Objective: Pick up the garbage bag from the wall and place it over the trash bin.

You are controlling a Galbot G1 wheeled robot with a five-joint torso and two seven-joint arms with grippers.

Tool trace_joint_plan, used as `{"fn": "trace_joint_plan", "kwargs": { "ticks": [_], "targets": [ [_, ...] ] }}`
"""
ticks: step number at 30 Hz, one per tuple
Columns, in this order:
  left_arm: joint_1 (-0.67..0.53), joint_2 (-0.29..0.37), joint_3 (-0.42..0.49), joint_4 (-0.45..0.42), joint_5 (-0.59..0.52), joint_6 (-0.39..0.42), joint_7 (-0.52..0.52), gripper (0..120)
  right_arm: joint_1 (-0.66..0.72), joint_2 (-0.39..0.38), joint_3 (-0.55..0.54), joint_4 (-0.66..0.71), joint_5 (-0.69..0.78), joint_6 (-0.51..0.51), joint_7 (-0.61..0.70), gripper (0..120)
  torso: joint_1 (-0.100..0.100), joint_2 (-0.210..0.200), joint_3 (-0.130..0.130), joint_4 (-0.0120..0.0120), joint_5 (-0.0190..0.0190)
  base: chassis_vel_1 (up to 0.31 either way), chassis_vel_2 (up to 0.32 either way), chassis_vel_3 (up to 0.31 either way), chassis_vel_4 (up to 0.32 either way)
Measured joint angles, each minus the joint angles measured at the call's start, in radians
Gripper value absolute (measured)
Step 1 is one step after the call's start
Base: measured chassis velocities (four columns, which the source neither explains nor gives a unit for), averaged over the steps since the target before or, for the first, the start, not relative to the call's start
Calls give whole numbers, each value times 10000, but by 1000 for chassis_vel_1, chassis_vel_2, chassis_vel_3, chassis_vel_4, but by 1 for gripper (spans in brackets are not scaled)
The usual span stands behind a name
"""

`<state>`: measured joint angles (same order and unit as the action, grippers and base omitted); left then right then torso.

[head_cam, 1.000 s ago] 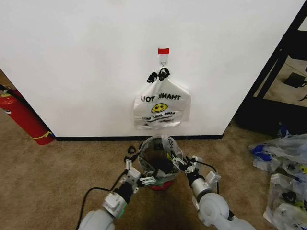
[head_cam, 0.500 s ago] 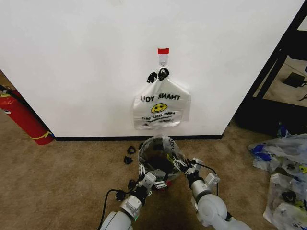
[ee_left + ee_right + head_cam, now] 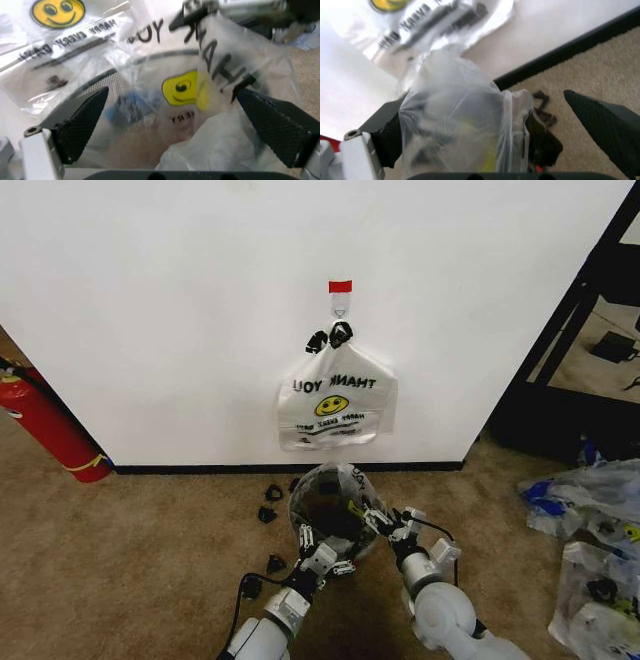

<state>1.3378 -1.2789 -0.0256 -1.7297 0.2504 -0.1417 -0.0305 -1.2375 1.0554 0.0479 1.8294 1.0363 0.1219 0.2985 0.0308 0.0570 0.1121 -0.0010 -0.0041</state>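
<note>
The garbage bag (image 3: 350, 480), thin translucent plastic with a yellow smiley, lies draped in and over the trash bin (image 3: 303, 518), which stands on the carpet just in front of the wall (image 3: 150, 300). At the bin's near rim my left gripper (image 3: 322, 550) is open, and the bag (image 3: 220, 75) and the mesh (image 3: 107, 80) lie ahead of its spread fingers (image 3: 82, 120). My right gripper (image 3: 388, 523) is at the bin's right rim, open, with bag film (image 3: 455, 112) bunched between its fingers (image 3: 607, 127).
A like smiley bag (image 3: 337, 405) with black clips hangs from the hook (image 3: 341, 307) under red tape. Loose black clips (image 3: 268, 505) lie on the carpet left of the bin. A red fire extinguisher (image 3: 45, 425) stands far left. Plastic bags (image 3: 595, 520) are piled at right.
My left gripper has swung from the bin's left side to its near rim. Black clips now lie loose on the carpet at the left. The right gripper has barely moved.
</note>
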Motion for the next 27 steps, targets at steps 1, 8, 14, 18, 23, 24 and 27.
{"fn": "trace_joint_plan", "kwargs": {
  "ticks": [1,8,14,18,23,24,27],
  "targets": [
    [-2,3,-1,3,0,0,-8,100,-48,-55,24,161,60,23,-41,100,0,0,0,0,0,0,0,0,0],
    [19,10,-124,10,-8,10,-39,100,-251,-365,4,874,300,94,-377,100,0,0,0,-1,0,0,0,0,0],
    [82,-26,-244,70,-10,12,-78,100,-251,-623,41,1070,441,113,-378,100,0,0,0,0,0,0,0,0,0],
    [112,-59,-294,90,10,14,-93,100,-304,-758,69,1211,479,119,-352,100,0,0,-1,0,0,0,0,0,0],
    [193,-84,-393,143,74,44,-152,100,-519,-1092,47,1446,475,-116,176,100,0,0,1,1,-1,0,0,0,0],
    [209,-83,-399,145,85,44,-161,100,-541,-1131,58,1466,475,-133,204,100,0,0,1,-1,2,0,0,0,0],
    [242,-82,-414,143,99,41,-195,100,-557,-1187,97,1501,484,-142,223,100,0,0,0,-1,1,0,0,0,0]
  ]
}}
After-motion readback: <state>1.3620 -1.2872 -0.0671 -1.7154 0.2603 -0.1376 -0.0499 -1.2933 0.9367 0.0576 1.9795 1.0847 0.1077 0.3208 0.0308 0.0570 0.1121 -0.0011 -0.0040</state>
